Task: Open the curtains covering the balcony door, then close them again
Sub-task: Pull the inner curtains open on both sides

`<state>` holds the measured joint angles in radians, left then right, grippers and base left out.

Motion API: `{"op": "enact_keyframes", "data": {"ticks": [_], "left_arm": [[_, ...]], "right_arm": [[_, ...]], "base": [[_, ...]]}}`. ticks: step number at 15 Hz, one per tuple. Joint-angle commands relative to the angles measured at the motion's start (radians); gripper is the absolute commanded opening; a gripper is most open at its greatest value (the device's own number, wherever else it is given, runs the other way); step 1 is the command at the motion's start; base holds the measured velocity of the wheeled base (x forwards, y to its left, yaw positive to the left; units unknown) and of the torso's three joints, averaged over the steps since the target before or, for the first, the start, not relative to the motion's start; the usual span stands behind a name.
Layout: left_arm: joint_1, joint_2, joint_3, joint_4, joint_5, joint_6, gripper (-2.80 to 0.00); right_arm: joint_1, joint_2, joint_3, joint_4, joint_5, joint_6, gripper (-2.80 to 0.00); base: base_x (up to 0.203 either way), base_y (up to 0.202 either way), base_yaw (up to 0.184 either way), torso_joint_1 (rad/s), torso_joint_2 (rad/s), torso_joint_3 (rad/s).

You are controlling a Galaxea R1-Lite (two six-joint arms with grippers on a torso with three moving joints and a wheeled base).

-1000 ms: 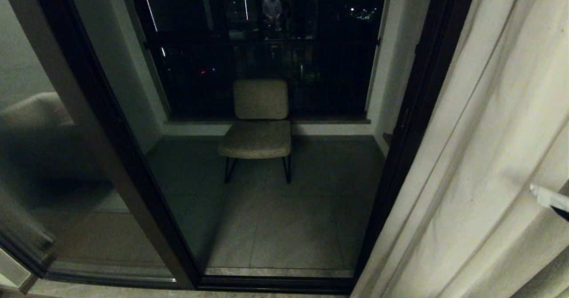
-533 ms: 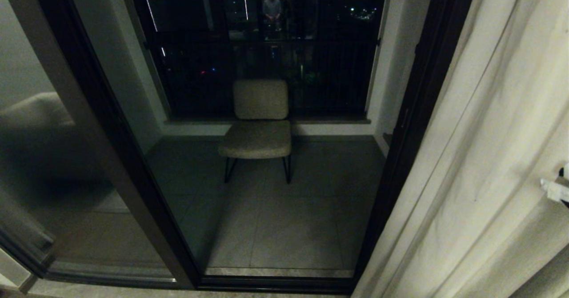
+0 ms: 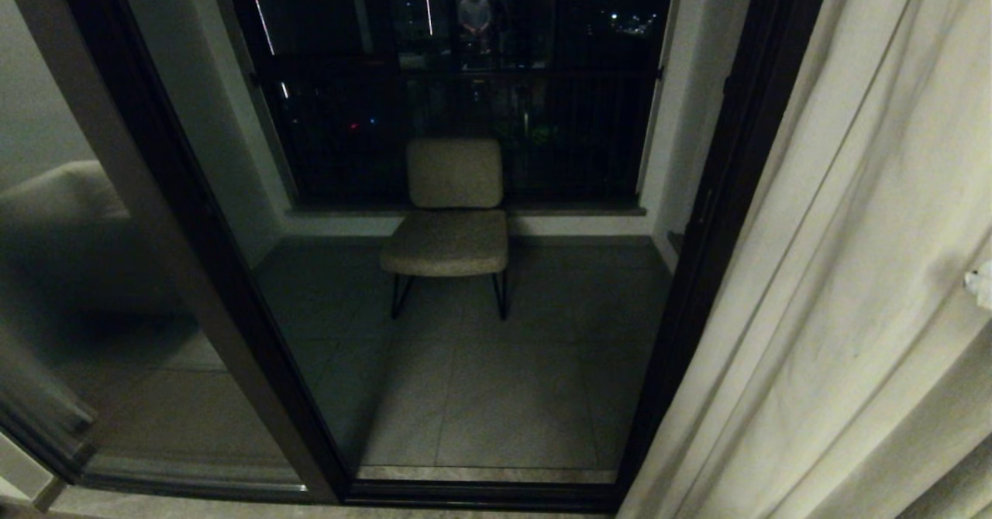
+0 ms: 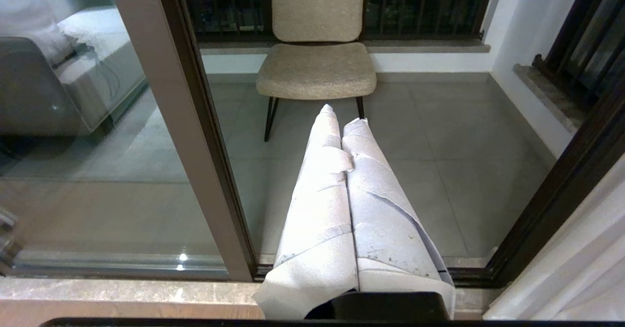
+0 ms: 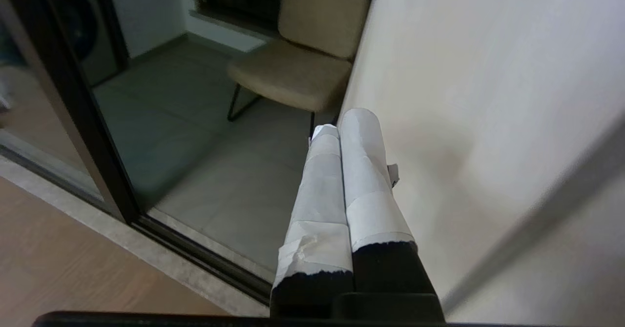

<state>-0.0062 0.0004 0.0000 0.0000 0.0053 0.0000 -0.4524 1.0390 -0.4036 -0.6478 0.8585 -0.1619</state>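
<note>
Balcony door [image 3: 480,271] uncovered, curtains [image 3: 852,286] bunched at right; right hand [image 5: 344,122], fingers pressed together empty beside them, closing still ahead.

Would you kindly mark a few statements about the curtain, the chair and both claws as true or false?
1. The curtain hangs on the right, leaving the balcony door glass uncovered. True.
2. The chair lies tipped over. False: it stands upright on the balcony.
3. The right claw is shut beside the curtain. True.
4. The left claw is wide open. False: it is shut.
</note>
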Motion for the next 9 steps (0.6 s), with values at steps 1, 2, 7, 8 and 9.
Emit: {"op": "enact_keyframes", "data": {"ticks": [1, 2, 7, 8, 9], "left_arm": [[0.0, 0.0, 0.0, 0.0, 0.001, 0.0, -2.8], [0.0, 0.0, 0.0, 0.0, 0.001, 0.0, -2.8], [0.0, 0.0, 0.0, 0.0, 0.001, 0.0, -2.8], [0.0, 0.0, 0.0, 0.0, 0.001, 0.0, -2.8], [0.0, 0.0, 0.0, 0.0, 0.001, 0.0, -2.8]], "right_arm": [[0.088, 0.053, -0.085, -0.001, 0.005, 0.003, -2.8], [0.146, 0.083, -0.137, 0.0, 0.002, 0.005, -2.8], [0.32, 0.267, -0.389, -0.007, -0.012, 0.011, -2.8], [0.341, 0.311, -0.441, -0.009, -0.036, 0.01, -2.8], [0.363, 0.352, -0.491, -0.01, -0.082, 0.01, -2.8]], "base": [[0.0, 0.0, 0.0, 0.0, 0.0, 0.0], [0.0, 0.0, 0.0, 0.0, 0.0, 0.0], [0.0, 0.0, 0.0, 0.0, 0.0, 0.0], [0.0, 0.0, 0.0, 0.0, 0.0, 0.0], [0.0, 0.0, 0.0, 0.0, 0.0, 0.0]]}}
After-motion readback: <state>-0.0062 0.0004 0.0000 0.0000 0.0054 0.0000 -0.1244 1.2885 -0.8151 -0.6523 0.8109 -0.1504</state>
